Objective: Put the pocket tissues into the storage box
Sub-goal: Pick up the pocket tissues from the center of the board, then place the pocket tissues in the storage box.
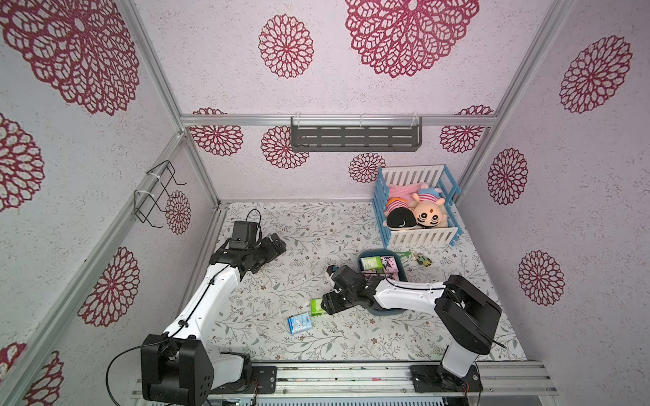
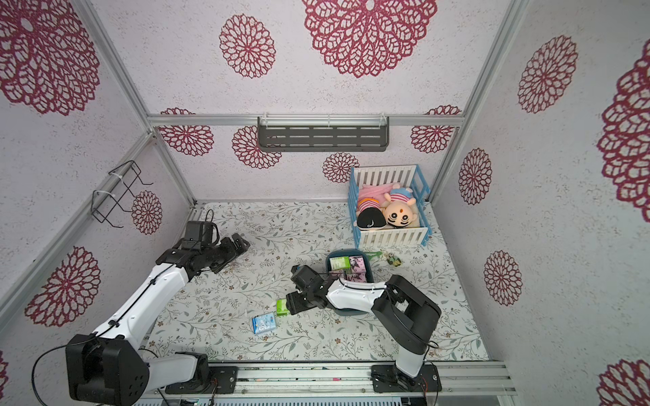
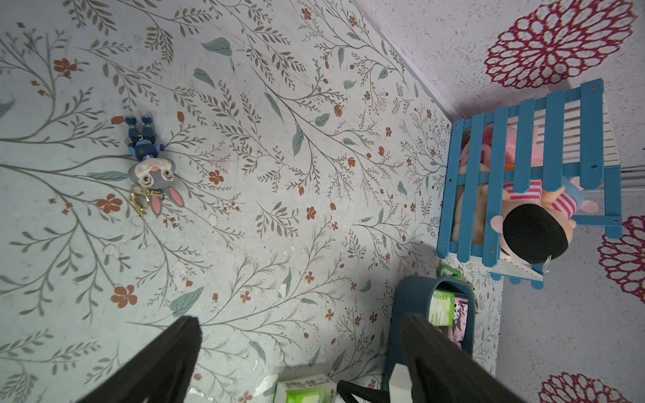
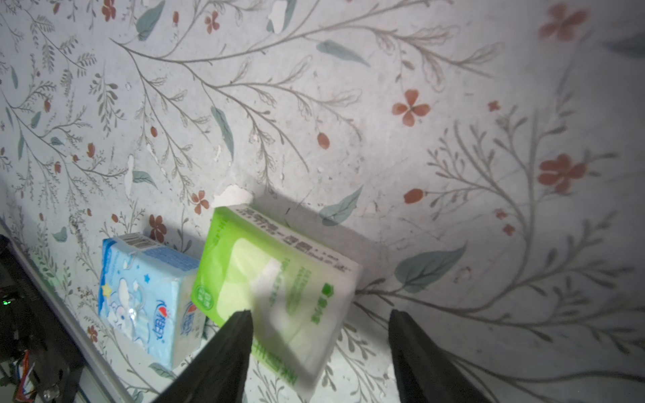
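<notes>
Pocket tissues [image 1: 373, 263] partly fill the storage box [image 1: 362, 256]; green pack [image 1: 316, 307], under the closing right gripper [image 4: 319, 314], and blue pack [image 1: 299, 322] lie outside; left gripper [image 3: 302, 321] open, idle.

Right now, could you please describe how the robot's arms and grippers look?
The left arm and right arm have white shells between boxy black joints, with black cables alongside. The left gripper and right gripper are black, with tapering fingers.
</notes>
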